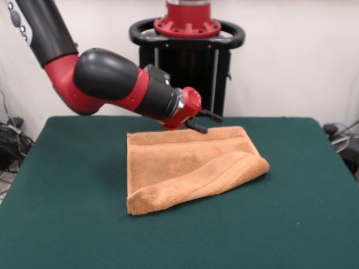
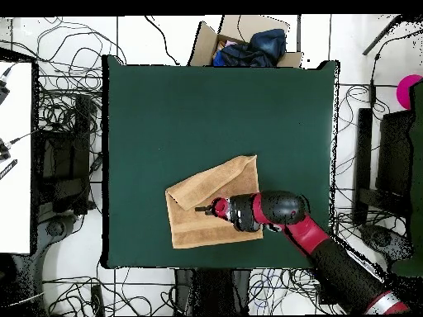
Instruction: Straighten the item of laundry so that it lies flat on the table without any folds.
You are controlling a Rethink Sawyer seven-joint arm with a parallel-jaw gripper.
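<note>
Over the towel's far edge your pincer (image 1: 197, 123) hangs, black fingers (image 1: 196, 128) slightly apart, holding nothing. Orange-tan terry towel (image 1: 188, 168) lies folded over, thick rolled fold along its near side, mid-table. You've got bare green felt table (image 1: 67, 213) all round.

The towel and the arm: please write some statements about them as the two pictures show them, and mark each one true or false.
1. The towel lies fully flat, with no fold. False: one part is folded over and forms a thick rolled edge at the front.
2. The gripper is above the towel's far edge in the front view. True.
3. The towel hangs over the edge of the table. False: it lies wholly on the green top.
4. The towel is orange-tan. True.
5. In the overhead view a cardboard box stands beyond the table's top edge. True.
</note>
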